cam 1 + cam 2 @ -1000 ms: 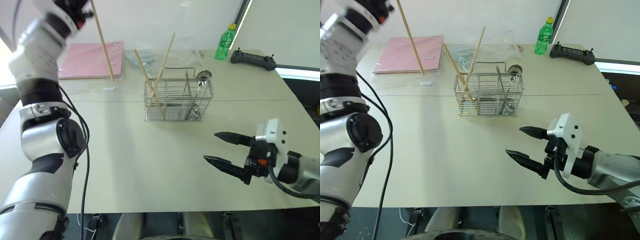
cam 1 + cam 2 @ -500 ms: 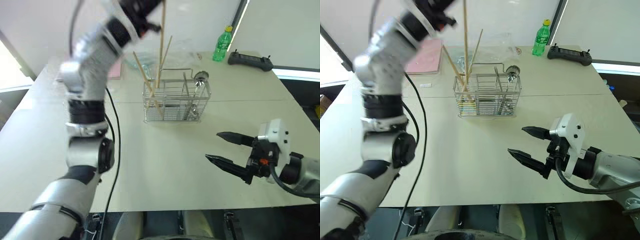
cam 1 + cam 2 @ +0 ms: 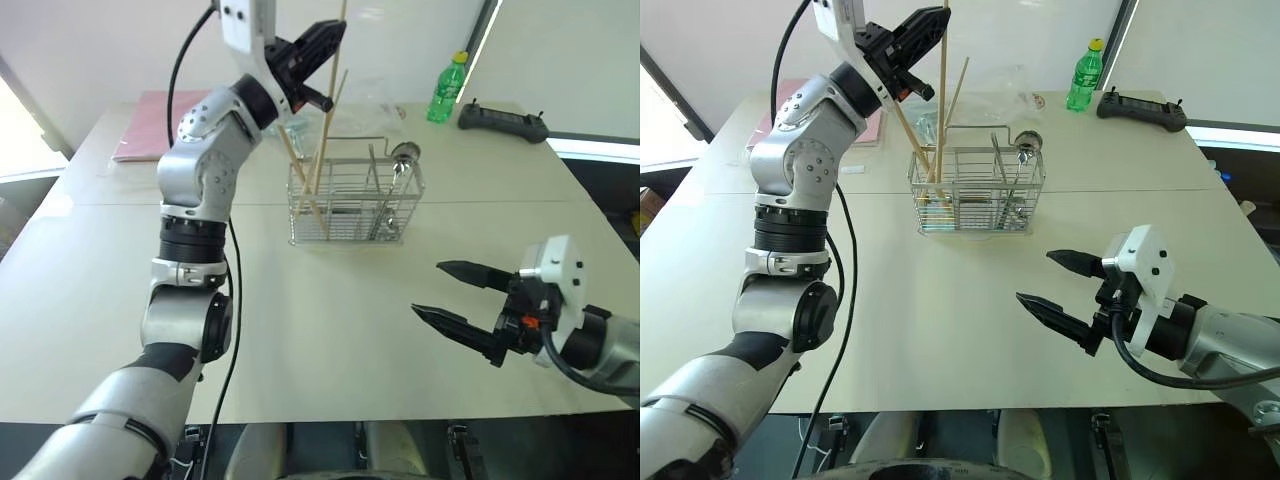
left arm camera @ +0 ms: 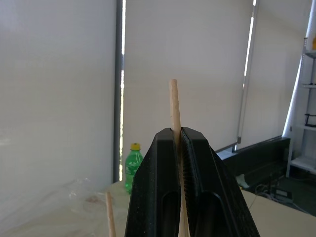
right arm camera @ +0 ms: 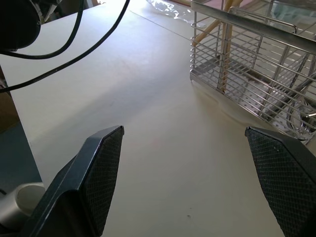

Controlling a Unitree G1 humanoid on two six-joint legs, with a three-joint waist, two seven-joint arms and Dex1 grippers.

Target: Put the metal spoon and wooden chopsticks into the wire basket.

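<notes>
The left gripper (image 3: pixel 930 20) is clamped on a wooden chopstick (image 3: pixel 941 100) standing upright in the wire basket (image 3: pixel 975 192), while the right gripper (image 3: pixel 1055 285) hangs spread apart above the table (image 3: pixel 940 320).

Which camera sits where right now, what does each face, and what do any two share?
Head eyes: look down over the table; both arms show, left gripper above the wire basket.
Left wrist: faces the window blinds; its fingers clamp a wooden chopstick.
Right wrist: faces the table; its open gripper.
Shared: right wrist and head views see the basket; left wrist and head, the green bottle.
</notes>
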